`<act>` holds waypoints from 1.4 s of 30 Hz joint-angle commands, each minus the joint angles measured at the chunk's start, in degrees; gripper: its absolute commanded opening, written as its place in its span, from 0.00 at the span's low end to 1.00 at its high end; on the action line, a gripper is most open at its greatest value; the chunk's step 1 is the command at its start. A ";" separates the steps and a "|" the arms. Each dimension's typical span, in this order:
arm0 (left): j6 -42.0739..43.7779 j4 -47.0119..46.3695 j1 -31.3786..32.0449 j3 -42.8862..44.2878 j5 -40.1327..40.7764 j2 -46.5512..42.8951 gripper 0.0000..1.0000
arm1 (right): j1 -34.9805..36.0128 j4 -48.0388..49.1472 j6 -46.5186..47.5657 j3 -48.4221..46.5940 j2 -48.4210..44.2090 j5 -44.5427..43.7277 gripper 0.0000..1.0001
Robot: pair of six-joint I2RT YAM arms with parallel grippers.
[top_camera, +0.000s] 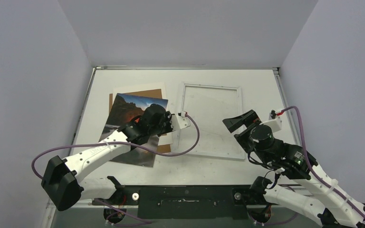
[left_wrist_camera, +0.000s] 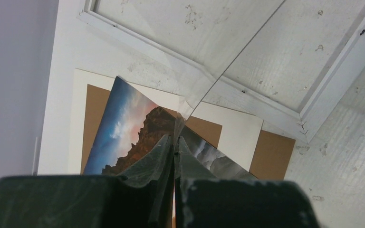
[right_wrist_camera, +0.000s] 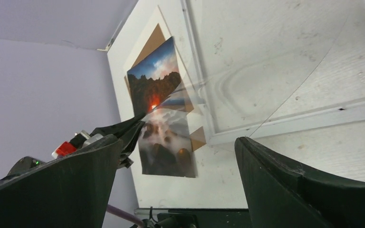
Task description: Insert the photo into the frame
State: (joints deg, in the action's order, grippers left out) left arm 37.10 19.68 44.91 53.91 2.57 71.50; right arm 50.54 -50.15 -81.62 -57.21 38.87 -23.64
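Clearing step, I judge: left pincer (left_wrist_camera: 175,140) clamped on clear sheet (right_wrist_camera: 247,80) over the frame (top_camera: 211,86), right pincer (top_camera: 241,124) apart. Next, seat the photo (top_camera: 128,107) lying beside the frame.

plain pale lilac walls (top_camera: 185,28) close in on three sides; the white desk (top_camera: 123,78) is scuffed and speckled; the light is soft and even
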 commanded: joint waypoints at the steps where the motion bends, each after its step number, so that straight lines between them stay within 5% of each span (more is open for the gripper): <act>1: -2.21 -2.65 -1.03 -0.62 3.09 -2.73 0.00 | -0.36 -7.91 2.31 -3.23 4.07 -4.81 0.90; 7: -14.32 0.56 -7.43 0.66 2.50 -3.12 0.00 | -4.22 -1.57 10.98 -7.74 13.94 -3.60 0.90; 13: -13.07 -2.65 -7.24 -4.17 3.59 -7.85 0.00 | -33.27 7.10 25.18 -3.14 22.40 23.92 0.90; 23: -16.64 -1.17 -6.28 -4.89 3.05 -8.03 0.00 | -52.75 7.42 33.40 7.52 20.59 42.04 0.90; 42: -13.99 -2.17 -2.55 -7.92 3.00 -11.20 0.00 | -49.52 33.78 15.80 21.17 27.38 49.08 0.91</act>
State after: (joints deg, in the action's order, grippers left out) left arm 23.14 19.88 42.04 45.89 5.78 61.89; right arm -1.50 -22.79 -61.12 -37.63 65.25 25.17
